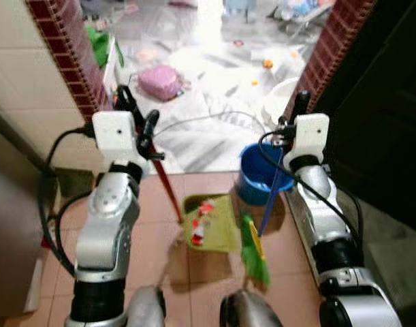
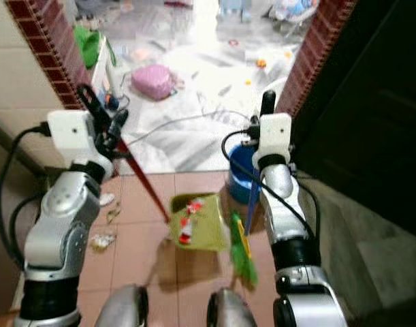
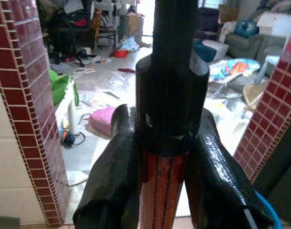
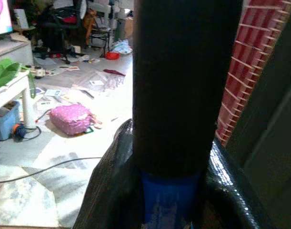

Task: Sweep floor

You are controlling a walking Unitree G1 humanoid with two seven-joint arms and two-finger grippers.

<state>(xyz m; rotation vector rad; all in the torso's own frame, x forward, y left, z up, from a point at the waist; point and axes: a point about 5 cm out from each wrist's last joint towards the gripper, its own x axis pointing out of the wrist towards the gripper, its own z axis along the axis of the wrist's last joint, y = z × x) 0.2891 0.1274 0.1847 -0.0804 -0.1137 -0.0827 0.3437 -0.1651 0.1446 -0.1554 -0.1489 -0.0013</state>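
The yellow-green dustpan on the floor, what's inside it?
Inside the yellow-green plastic dustpan lie small red and white scraps of litter near its left side. What the scraps are is too blurred to tell, and nothing shows what is under the pan.

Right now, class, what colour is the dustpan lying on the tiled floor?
Yellow-green; the dustpan shows best in the left eye view.

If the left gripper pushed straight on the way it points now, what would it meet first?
Nothing close, as far as shown. The left gripper, shut on the red dustpan handle, points through the doorway; probably the pink bag beyond, depth unclear.
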